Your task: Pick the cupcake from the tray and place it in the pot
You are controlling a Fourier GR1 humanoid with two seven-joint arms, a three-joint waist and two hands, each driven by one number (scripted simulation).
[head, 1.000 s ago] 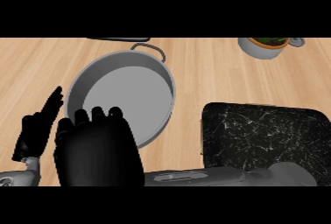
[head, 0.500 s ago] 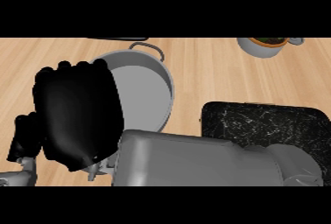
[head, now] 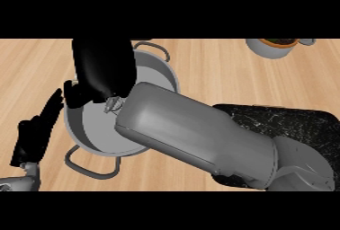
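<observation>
While the grey right forearm [head: 199, 132] slants from the lower right across the middle of the frame, the right hand [head: 100, 67] hangs over the pot [head: 154, 72] at upper left, back turned to the view. Whether its fingers are curled or hold anything cannot be told. The cupcake shows nowhere. The dark tray [head: 299, 123] lies at right, partly covered by the arm. The left hand [head: 36, 132] rests at the left edge, fingers straight, holding nothing. A potted plant stands at upper right.
</observation>
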